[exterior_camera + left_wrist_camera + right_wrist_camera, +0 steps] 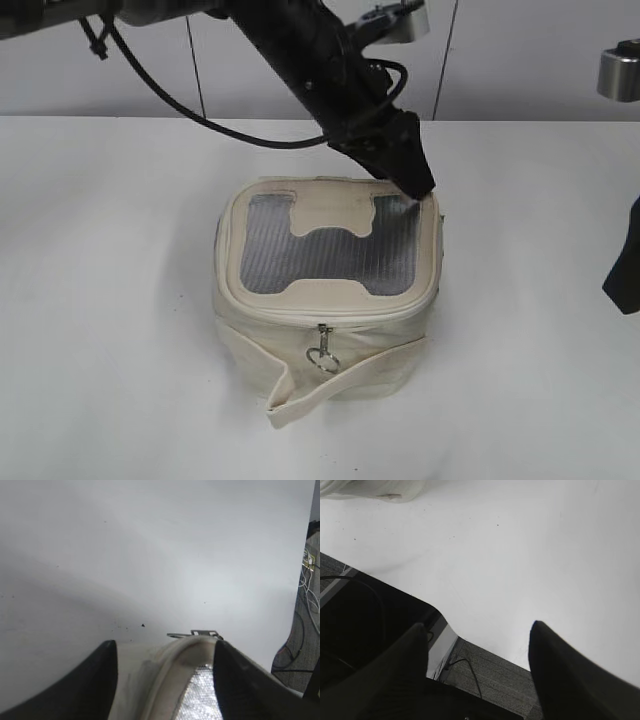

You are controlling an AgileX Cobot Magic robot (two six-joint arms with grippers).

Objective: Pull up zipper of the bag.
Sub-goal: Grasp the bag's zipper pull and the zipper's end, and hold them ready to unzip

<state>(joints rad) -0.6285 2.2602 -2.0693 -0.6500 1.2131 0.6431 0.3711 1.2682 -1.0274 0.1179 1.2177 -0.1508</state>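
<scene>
Left gripper [415, 183] at bag's [325, 290] far right lid corner, fingers spread astride the rim, grasp unclear, second zipper [322, 347] pull [199, 633] seen only from left wrist, right gripper [477, 672] open, empty, over table [530, 565] near its edge.

The left hand [415, 180] is matte black and tapered, black cables looping from its arm; silver cylindrical joints show behind.
</scene>
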